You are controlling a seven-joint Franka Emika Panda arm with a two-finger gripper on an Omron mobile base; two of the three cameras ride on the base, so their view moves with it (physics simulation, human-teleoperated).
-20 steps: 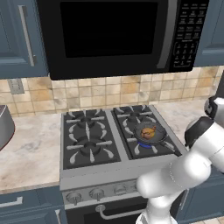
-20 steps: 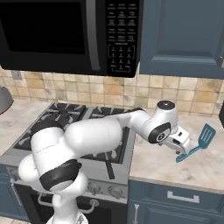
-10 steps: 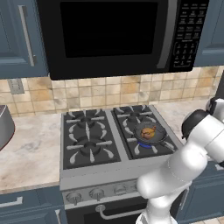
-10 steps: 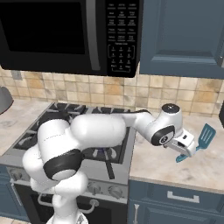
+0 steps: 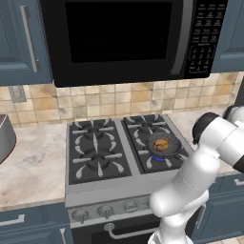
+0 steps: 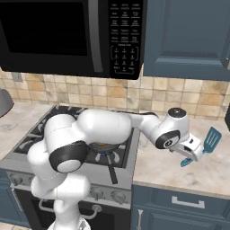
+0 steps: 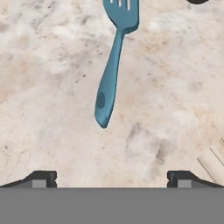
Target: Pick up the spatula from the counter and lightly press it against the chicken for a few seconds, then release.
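The teal spatula (image 7: 111, 70) lies flat on the marble counter (image 7: 52, 65), its handle end nearest the hand and its slotted blade toward the top of the hand view. In the right base view the spatula (image 6: 207, 143) rests right of the stove, partly behind my gripper (image 6: 192, 152). The gripper hangs just above the handle end, open, nothing between its fingertips (image 7: 43, 178). The chicken (image 5: 163, 143) sits in a small dark pan (image 5: 152, 147) on the front right burner.
The pan's long handle (image 6: 110, 170) points toward the stove front. A black microwave (image 6: 67, 36) hangs above the stove, blue cabinets (image 6: 188, 36) to its right. A grey pot (image 5: 5, 138) stands at the far left. A pale wooden object (image 7: 213, 162) lies near the hand.
The arm has swung further right and down toward the spatula's handle. The gripper stays open. The spatula and the pan have not moved.
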